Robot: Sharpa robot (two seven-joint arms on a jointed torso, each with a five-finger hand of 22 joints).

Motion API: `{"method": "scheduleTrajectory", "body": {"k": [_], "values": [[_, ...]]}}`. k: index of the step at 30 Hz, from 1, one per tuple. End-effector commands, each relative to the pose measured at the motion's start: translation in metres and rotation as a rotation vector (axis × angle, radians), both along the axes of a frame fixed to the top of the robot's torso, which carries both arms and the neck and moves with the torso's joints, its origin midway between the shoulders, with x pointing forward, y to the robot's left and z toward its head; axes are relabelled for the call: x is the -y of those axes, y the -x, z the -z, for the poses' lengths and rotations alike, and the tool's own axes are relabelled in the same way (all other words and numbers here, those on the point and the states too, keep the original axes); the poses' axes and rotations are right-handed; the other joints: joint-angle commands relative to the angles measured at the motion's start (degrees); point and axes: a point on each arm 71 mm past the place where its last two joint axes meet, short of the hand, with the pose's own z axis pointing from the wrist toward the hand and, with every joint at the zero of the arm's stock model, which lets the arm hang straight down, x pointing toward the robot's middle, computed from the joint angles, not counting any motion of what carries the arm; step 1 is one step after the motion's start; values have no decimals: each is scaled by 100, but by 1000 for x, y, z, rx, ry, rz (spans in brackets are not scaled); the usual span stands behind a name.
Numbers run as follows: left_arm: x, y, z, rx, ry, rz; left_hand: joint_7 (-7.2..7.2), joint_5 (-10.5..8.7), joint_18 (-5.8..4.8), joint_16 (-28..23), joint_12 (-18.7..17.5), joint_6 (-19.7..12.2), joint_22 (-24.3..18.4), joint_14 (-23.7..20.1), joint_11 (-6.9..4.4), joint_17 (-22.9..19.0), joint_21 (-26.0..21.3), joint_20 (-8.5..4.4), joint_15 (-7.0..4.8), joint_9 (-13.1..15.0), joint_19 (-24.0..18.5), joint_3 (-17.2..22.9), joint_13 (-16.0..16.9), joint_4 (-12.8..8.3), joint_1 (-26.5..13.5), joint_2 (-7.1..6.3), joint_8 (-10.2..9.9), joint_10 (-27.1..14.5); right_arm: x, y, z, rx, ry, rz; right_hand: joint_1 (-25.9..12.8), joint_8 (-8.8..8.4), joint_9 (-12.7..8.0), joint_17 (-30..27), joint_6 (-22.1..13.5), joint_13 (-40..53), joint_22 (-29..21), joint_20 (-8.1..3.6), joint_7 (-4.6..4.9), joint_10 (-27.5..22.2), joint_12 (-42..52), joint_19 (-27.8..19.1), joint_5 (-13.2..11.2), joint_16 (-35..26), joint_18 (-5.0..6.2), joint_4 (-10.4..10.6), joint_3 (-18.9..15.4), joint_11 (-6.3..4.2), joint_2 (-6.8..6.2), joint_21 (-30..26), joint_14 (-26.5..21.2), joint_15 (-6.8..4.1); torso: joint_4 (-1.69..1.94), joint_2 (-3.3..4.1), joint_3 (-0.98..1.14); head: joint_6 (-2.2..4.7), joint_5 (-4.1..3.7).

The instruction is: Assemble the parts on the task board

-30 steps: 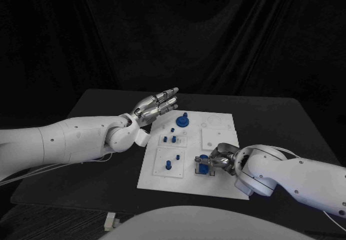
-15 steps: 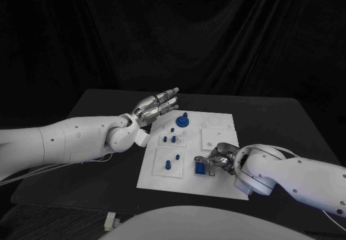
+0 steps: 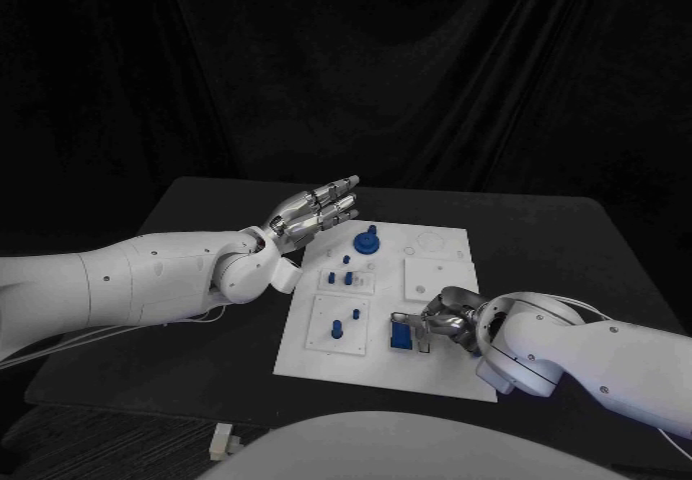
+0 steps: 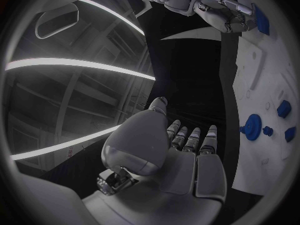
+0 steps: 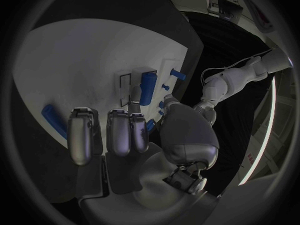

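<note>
The white task board (image 3: 372,374) lies mid-table. A blue block (image 3: 402,336) sits in a black-framed slot near the board's near right part; it is also the block (image 5: 147,88) in the right wrist view. My right hand (image 3: 444,319) hovers just right of it with fingers spread and nothing held; its thumb tip (image 5: 134,104) is close beside the block. A second blue piece (image 5: 53,120) lies flat on the board by the fingertips. My left hand (image 3: 312,212) is raised open, fingers straight, over the board's far left corner.
A blue gear (image 3: 366,241) stands at the board's far end, with small blue pegs (image 3: 340,277) and two more pegs (image 3: 345,322) in the left column. One white square plate lies in the right column. Black table (image 3: 548,250) surrounds the board.
The right hand has let go of the blue block, which now sits in its framed slot, and the hand is still close beside it. The left hand has not moved.
</note>
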Motion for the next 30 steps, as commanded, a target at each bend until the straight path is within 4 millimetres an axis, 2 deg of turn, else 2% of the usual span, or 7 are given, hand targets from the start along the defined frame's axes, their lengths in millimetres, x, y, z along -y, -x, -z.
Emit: {"method": "scheduleTrajectory", "body": {"k": [1,4,6,8,14,22,30], "values": [[1,1,-1,7,15,6,27,24,58,-21,5,2,2,-2,-31,-9,37,29,42,6,-2,5,5,-17,6,36,17,7,8,-4,-15,115,-54,35,21,87,61,39,-34,1510,1345,35,-7,597,15,396,40,40,80,-14,-51,32,89,13,356,14,6,-6,-1,-1,4],[-1,1,-1,7,13,3,29,24,57,-21,6,5,4,-2,-31,-9,38,30,43,6,-1,5,5,-18,5,35,18,7,19,-9,-33,168,-79,50,294,233,160,85,-68,1510,1359,17,-31,597,15,416,264,61,70,-47,-114,10,191,49,365,-6,-1,-2,2,-1,-1],[-2,1,-1,7,12,1,29,24,57,-21,6,5,4,-2,-31,-9,38,30,43,6,-1,5,5,-18,5,35,18,7,28,-14,-45,190,-83,59,599,297,195,85,-120,1510,1366,6,-38,597,15,427,604,62,64,-113,-140,1,234,70,364,-15,-7,-4,1,-1,0],[-2,1,-1,7,10,0,33,22,57,-21,8,6,6,-2,-31,-9,39,31,43,6,1,4,6,-18,4,33,18,7,41,-18,-57,197,-70,66,760,310,190,93,-153,1510,1368,6,-35,597,15,428,699,65,63,-146,-158,5,255,73,365,-13,0,-8,-4,-1,-15],[-3,0,-1,7,7,-3,36,21,57,-21,12,10,10,-2,-31,-9,41,31,43,7,3,3,7,-19,3,31,19,8,74,-23,-69,153,12,81,1263,243,16,123,-151,1510,1387,9,-23,597,15,454,1414,78,49,-327,-169,13,321,127,370,-8,-1,-2,-6,-1,-32],[-3,1,-1,6,6,-5,36,21,57,-21,12,10,10,-2,-31,-9,41,31,43,7,3,3,7,-19,3,31,19,8,104,-19,-51,32,183,87,1337,115,-193,-26,-95,1510,1358,18,-8,597,15,416,1555,24,70,-294,-216,24,370,48,341,2,-6,2,3,-1,-54],[-3,1,0,5,5,-4,43,22,58,-21,17,17,12,-2,-27,-9,43,34,44,7,6,2,8,-21,-1,28,20,9,109,-12,-35,-4,283,36,1423,41,-344,-148,4,1510,1322,21,-9,597,15,368,1534,-27,96,-309,-219,24,412,-50,317,4,2,2,-4,-1,-116]]}}
